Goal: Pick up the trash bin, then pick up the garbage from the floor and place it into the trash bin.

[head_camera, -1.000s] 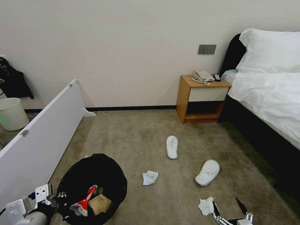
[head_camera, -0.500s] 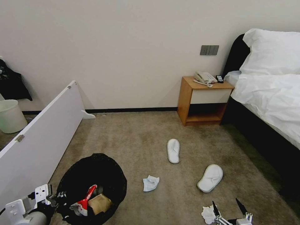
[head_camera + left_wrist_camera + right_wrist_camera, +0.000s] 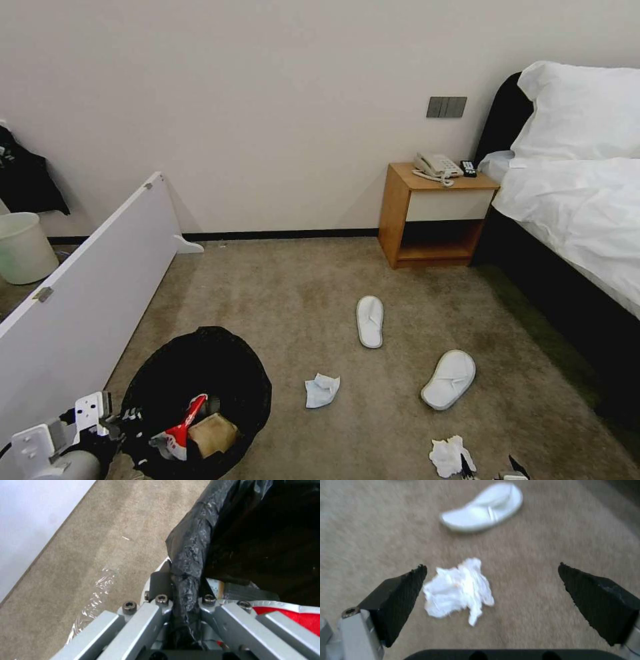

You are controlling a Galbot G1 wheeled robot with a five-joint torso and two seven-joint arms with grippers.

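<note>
The right end effector (image 3: 491, 566) is sitting mostly cut off at the bottom edge of the head view, where just its dark fingertips are peeking in. In the right wrist view it is hanging released, fingers (image 3: 398, 592) spread wide above the carpet (image 3: 300, 300), with a crumpled tissue (image 3: 460, 590) lying between them, nearer one finger and touching neither. That view is blurring with motion.

The left end effector (image 3: 185, 597) is clenching the bag-covered rim of the trash bin (image 3: 200, 393), the black liner bunching between its metal fingers. The bin is sitting low on the robot's left, partly cut off by the frame. Inside it a red-and-white wrapper (image 3: 183, 430) and a brown cardboard scrap (image 3: 213, 433) are lying together; anything deeper is getting lost in the dark liner.

On the open carpet a second tissue (image 3: 321, 390) is lying just right of the bin, and two white slippers (image 3: 370, 321) (image 3: 449, 379) are resting farther out, well apart. A white panel (image 3: 87, 300) is standing along the left, with a pale unlined bin (image 3: 23, 247) behind it. A wooden nightstand (image 3: 433, 213) and a bed (image 3: 580, 200) are occupying the right side.
</note>
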